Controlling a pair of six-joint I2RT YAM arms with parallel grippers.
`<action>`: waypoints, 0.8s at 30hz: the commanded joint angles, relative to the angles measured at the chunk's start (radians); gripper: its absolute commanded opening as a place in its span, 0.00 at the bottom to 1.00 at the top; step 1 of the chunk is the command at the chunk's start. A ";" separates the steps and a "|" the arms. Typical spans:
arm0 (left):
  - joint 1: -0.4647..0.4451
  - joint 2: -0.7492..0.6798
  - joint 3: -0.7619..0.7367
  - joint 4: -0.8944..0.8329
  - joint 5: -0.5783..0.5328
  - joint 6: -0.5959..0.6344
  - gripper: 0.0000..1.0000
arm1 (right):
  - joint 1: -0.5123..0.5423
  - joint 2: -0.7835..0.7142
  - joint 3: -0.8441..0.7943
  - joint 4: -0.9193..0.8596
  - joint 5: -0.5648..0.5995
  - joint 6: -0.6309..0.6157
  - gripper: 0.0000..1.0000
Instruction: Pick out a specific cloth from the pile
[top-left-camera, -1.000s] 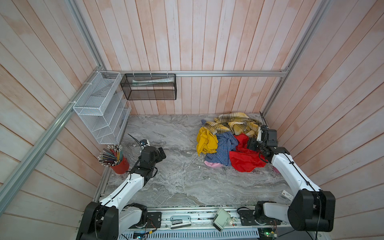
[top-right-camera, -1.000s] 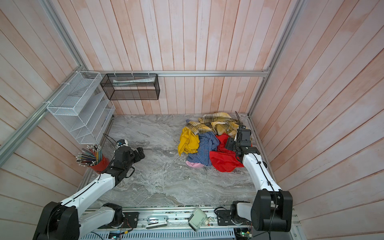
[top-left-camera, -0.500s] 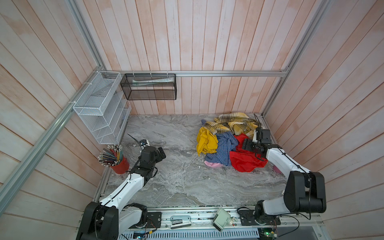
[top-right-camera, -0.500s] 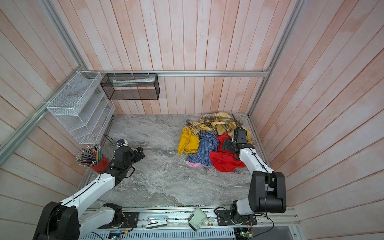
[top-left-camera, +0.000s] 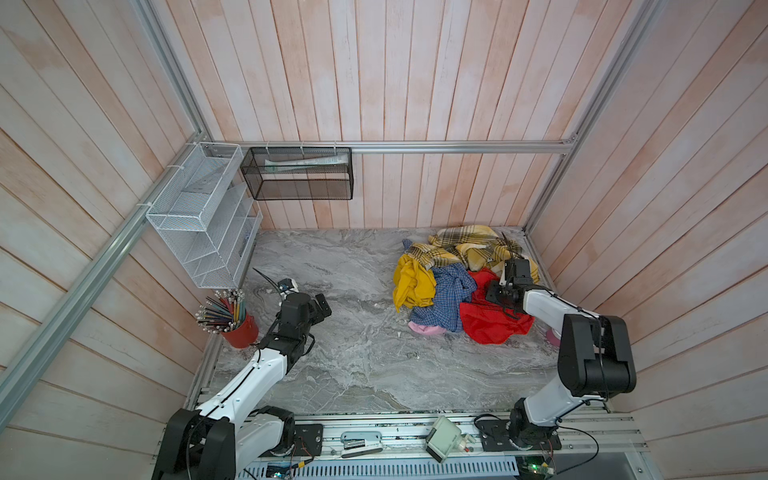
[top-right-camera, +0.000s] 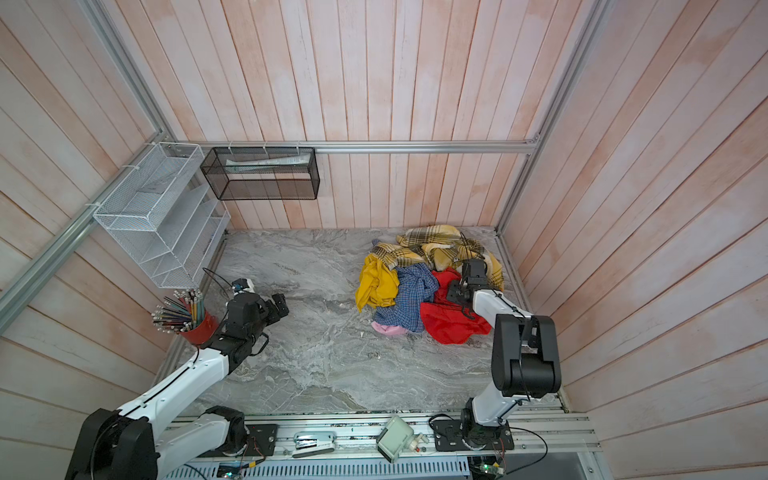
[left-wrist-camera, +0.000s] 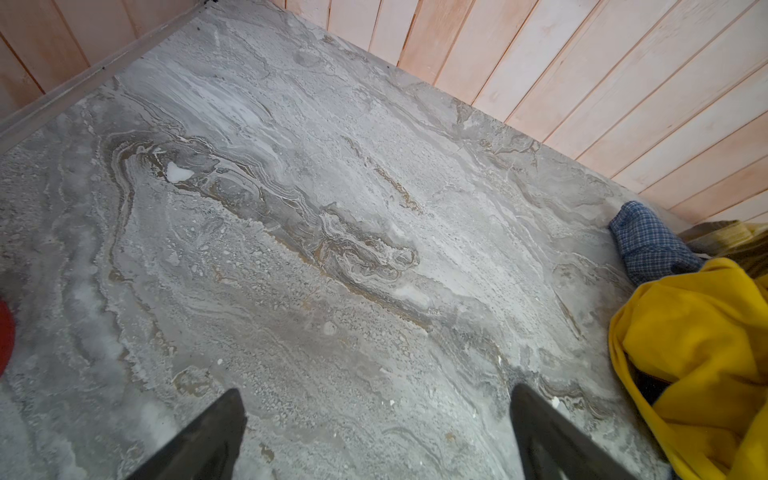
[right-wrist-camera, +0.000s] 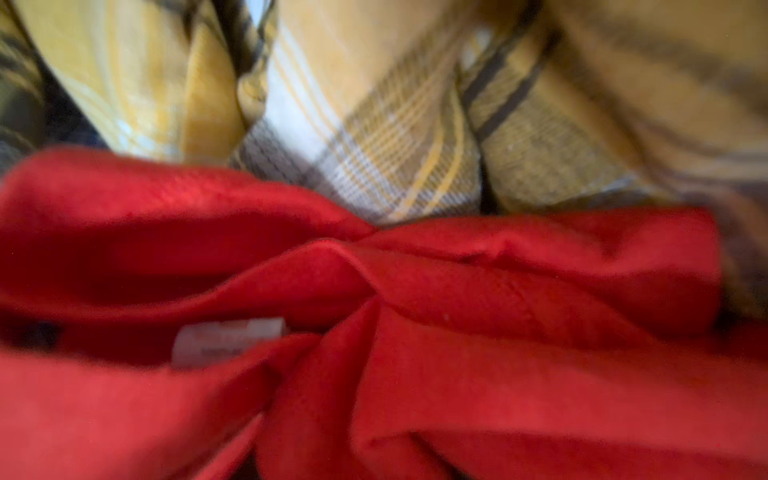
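Nearest the rig, the table (top-left-camera: 353, 374) is bare grey marble. The left gripper (left-wrist-camera: 376, 390) hangs over it with its jaws spread wide and nothing between them. In both top views it sits at the left, well apart from the clothes, beside a red cup (top-left-camera: 241, 332) of pencils.

Farther in and to the right lies the cloth (top-left-camera: 490, 326), bright red and crumpled, forming the near right edge of the pile (top-left-camera: 465, 253) and spreading onto the table. The right gripper (top-left-camera: 495, 291) is pressed down onto the cloth's far part. Its fingers are buried in the folds, about half open and closing, so whether it has hold of the fabric cannot be told. The right wrist view is blurred. It shows only red folds (right-wrist-camera: 498, 374) with a small white label (right-wrist-camera: 228, 340) and plaid (right-wrist-camera: 395, 166) beyond.

Left of the cloth and touching it is a blue checked shirt (top-left-camera: 446, 293), with a pink piece (top-left-camera: 424, 329) poking out at its near edge. A yellow cloth (top-left-camera: 411, 280) lies left of that. The plaid is heaped behind them all, against the far right corner.

On the walls hang a white rack (top-left-camera: 199, 216) and a black basket (top-left-camera: 297, 176).
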 joint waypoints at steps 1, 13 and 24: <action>-0.005 -0.017 -0.012 0.001 -0.017 -0.009 1.00 | -0.003 -0.004 -0.030 0.080 -0.016 0.013 0.25; -0.005 -0.026 -0.018 -0.002 -0.024 -0.006 1.00 | -0.001 -0.223 -0.084 0.090 -0.059 0.013 0.00; -0.005 -0.017 -0.011 0.002 -0.018 -0.006 1.00 | 0.041 -0.542 -0.001 -0.058 -0.009 0.047 0.00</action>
